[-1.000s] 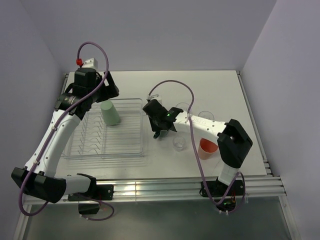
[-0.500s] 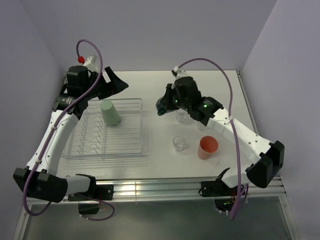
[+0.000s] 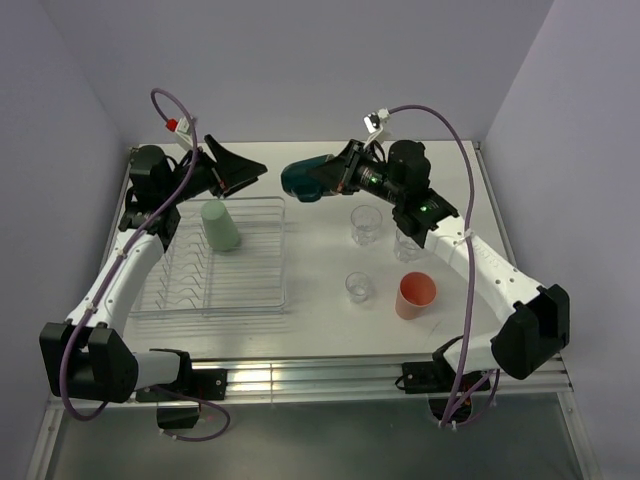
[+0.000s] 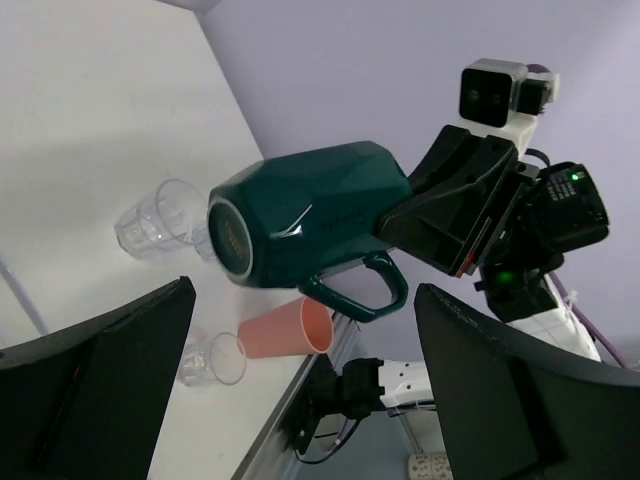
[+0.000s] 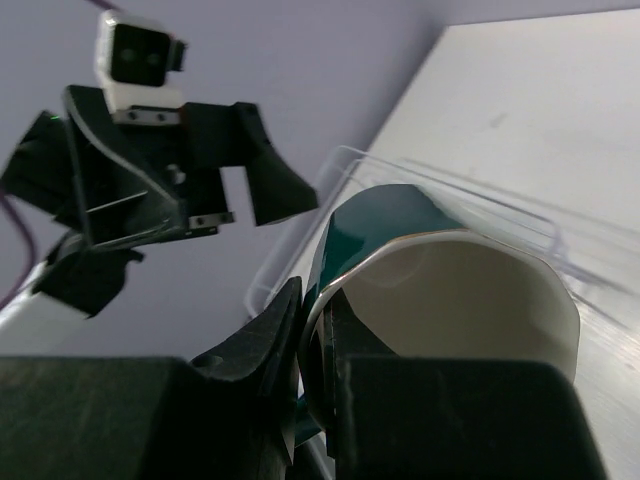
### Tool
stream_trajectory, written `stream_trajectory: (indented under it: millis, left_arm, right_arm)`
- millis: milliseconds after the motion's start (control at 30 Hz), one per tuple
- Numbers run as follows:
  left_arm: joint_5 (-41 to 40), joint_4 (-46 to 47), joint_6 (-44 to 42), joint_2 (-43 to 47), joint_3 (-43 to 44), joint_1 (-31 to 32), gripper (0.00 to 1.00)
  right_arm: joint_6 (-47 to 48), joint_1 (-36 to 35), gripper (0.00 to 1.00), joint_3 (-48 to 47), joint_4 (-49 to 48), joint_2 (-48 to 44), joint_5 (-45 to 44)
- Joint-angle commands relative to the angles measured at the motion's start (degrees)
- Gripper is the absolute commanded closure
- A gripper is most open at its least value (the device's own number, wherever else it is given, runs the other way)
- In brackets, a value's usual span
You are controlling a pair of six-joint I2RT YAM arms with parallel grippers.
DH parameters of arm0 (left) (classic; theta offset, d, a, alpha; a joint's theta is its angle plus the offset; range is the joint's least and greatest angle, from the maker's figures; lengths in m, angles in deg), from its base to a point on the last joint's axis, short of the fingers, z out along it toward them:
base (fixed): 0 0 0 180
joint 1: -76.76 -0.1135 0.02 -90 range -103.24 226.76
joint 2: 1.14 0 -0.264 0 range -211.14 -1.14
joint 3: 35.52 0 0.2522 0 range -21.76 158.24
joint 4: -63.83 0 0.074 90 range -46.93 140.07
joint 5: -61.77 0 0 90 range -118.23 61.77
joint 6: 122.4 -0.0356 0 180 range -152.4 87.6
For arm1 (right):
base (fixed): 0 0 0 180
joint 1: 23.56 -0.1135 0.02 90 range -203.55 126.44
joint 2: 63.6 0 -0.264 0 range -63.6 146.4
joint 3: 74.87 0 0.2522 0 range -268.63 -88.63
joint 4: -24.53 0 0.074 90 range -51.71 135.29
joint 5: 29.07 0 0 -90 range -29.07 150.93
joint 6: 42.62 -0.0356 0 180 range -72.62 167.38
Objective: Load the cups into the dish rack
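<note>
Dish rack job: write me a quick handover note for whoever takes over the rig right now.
Right gripper: shut on the rim of the dark teal mug, held on its side in the air by the dish rack's far right corner.
Left gripper: open, empty, raised, facing the mug.
Done: pale green tumbler upside down in the rack.
To do: rack the mug, then the salmon-pink tumbler and three clear glasses on the table.
</note>
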Motion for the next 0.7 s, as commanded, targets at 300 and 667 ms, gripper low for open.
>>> stream_trajectory:
  millis: [300,667]
  left_arm:
    - [4.59,11.08,4.94,-0.42,-0.72,0.07,0.01]
    - [6.88,18.37,8.72,-0.94,-1.68,1.47,0.01]
  right_arm:
    - [-14.64,0.4,1.0,3.51,-37.73,-0.13,12.02]
    - [-21.14,0.4,1.0,3.15,-45.99,4.44,14.75]
